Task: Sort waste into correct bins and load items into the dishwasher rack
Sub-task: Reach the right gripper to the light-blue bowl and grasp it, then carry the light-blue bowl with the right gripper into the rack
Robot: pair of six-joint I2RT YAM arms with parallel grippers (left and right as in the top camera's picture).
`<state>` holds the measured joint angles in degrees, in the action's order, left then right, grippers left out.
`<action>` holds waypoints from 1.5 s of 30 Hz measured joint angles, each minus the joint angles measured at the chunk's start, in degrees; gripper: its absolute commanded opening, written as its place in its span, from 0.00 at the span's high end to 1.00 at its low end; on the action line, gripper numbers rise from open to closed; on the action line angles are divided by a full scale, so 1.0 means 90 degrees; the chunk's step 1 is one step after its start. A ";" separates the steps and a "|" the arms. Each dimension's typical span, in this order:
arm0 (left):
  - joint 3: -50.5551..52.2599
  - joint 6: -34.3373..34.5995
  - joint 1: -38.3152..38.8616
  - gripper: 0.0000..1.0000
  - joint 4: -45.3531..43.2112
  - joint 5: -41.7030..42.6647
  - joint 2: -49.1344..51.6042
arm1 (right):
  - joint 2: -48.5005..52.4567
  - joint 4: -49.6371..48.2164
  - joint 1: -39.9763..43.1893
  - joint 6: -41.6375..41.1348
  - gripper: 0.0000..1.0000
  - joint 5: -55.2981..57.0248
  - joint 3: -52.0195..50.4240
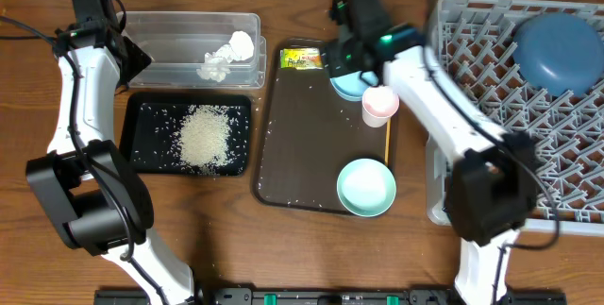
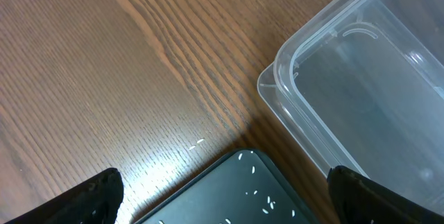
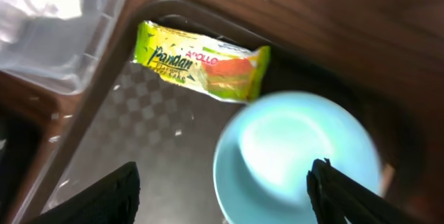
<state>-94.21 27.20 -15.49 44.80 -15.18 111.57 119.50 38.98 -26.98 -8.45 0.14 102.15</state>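
Observation:
My right gripper [image 3: 222,196] is open and empty above the brown tray's far end, over a pale blue bowl [image 3: 298,154] and near the yellow-green snack wrapper [image 3: 201,61], which also shows in the overhead view [image 1: 300,58]. My left gripper [image 2: 222,200] is open and empty over the corner of the black tray [image 2: 243,193], beside the clear tub [image 2: 368,92]. The rice heap [image 1: 204,137] lies in the black tray [image 1: 142,107]. The crumpled tissue [image 1: 229,55] lies in the clear tub [image 1: 179,31]. The dark blue bowl [image 1: 562,52] sits in the grey rack [image 1: 472,50]. A second pale blue bowl [image 1: 366,187], the pink-and-white cup [image 1: 380,104] and the tan stick [image 1: 388,140] are on the brown tray.
The brown serving tray [image 1: 302,144] lies mid-table between the bins and the rack, with stray grains on it. Stray grains lie on the wooden table [image 2: 104,64] by the black tray.

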 measured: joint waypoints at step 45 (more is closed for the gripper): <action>0.0000 0.0000 0.0000 0.04 0.0002 0.0000 0.0000 | -0.2193 0.1433 0.1574 -0.0301 0.99 0.0797 0.1098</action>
<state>-94.21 27.20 -15.49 44.82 -15.18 111.57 99.77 51.88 -12.82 -11.16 7.31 112.03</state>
